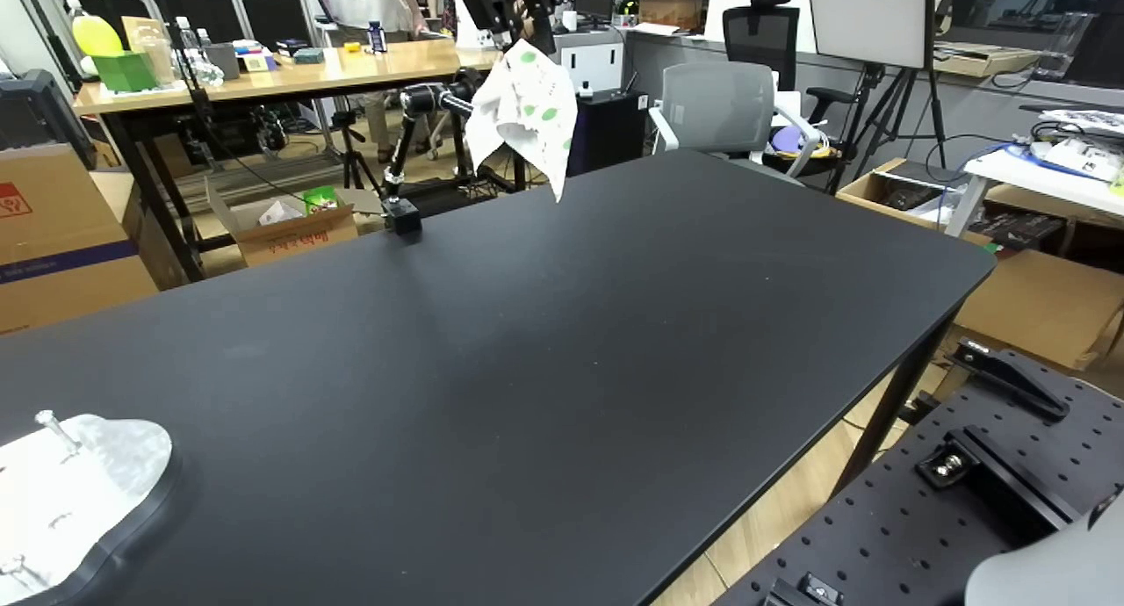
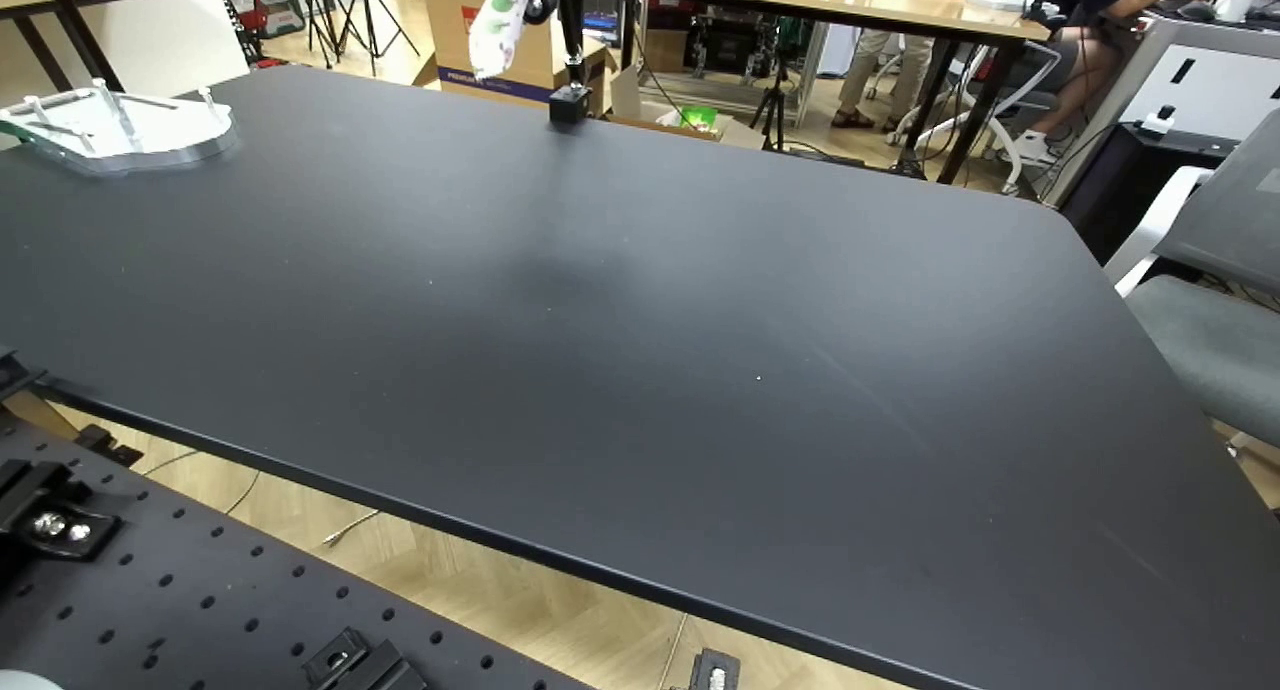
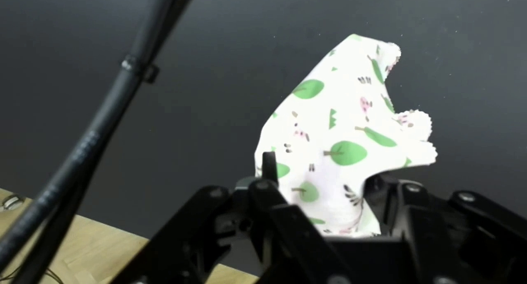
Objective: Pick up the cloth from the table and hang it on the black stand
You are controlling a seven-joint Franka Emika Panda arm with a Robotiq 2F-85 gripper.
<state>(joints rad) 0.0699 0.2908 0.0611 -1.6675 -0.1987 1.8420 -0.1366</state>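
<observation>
The white cloth (image 1: pixel 527 105) with green leaf prints hangs peaked at the top above the table. It also shows in an exterior view (image 2: pixel 498 25) and the wrist view (image 3: pixel 325 131). The black stand (image 1: pixel 402 211) is at the table's far edge; its jointed arm reaches the cloth's side, and it also shows in an exterior view (image 2: pixel 568 100). The arm's end is hidden by the cloth. My gripper (image 1: pixel 524 40) is at the cloth's top. In the wrist view its fingers (image 3: pixel 323 175) stand apart, with the cloth between and below them.
The black table (image 1: pixel 571 369) fills the middle. A white and grey board with pegs (image 1: pixel 132 457) lies at one end. A wooden desk (image 1: pixel 351 66), cardboard boxes (image 1: pixel 79 237) and a grey chair (image 1: pixel 716 105) stand beyond. A black cable (image 3: pixel 107 111) crosses the wrist view's left.
</observation>
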